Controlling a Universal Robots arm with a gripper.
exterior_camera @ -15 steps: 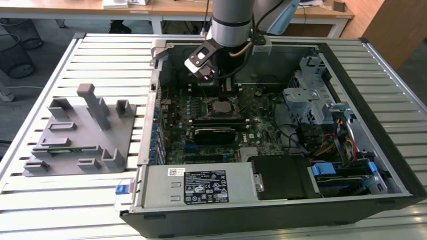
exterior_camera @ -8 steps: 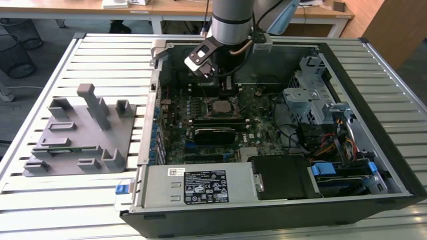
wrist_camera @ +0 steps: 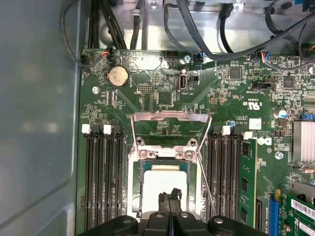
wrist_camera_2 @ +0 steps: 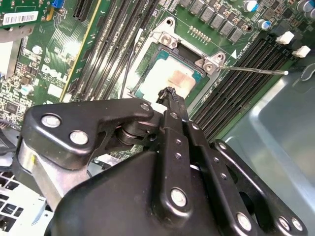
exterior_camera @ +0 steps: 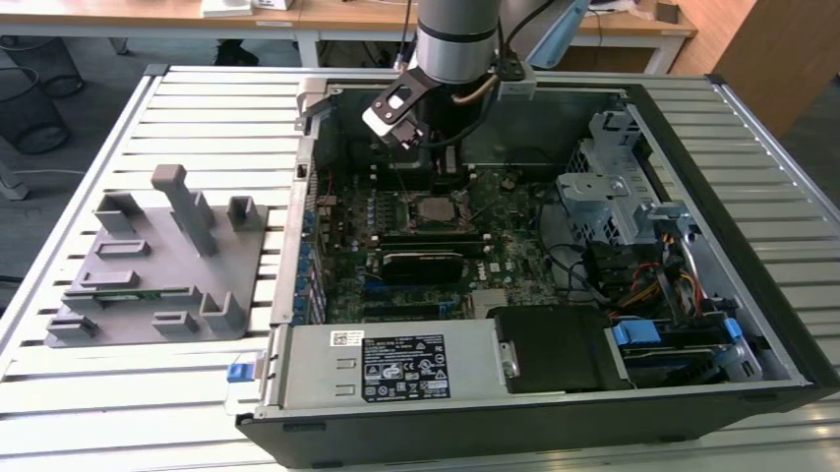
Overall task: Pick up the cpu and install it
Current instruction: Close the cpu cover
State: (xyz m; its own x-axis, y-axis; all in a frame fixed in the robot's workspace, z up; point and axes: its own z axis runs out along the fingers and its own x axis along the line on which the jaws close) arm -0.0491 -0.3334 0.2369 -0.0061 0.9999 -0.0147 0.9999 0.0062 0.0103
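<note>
Seated in the open socket (wrist_camera: 142, 153): the cpu (wrist_camera: 152, 184), pale top up. Directly above it, the gripper (wrist_camera: 170, 195), fingers pinched together on nothing. Over the socket, the arm (exterior_camera: 453, 39) upright, wrist straight.

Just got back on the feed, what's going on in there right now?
The arm's gripper hangs inside the open computer case, right over the motherboard's socket. The cpu lies flat in that socket, whose retention frame stands flipped open. The gripper is shut and holds nothing; whether it touches the chip I cannot tell.
</note>
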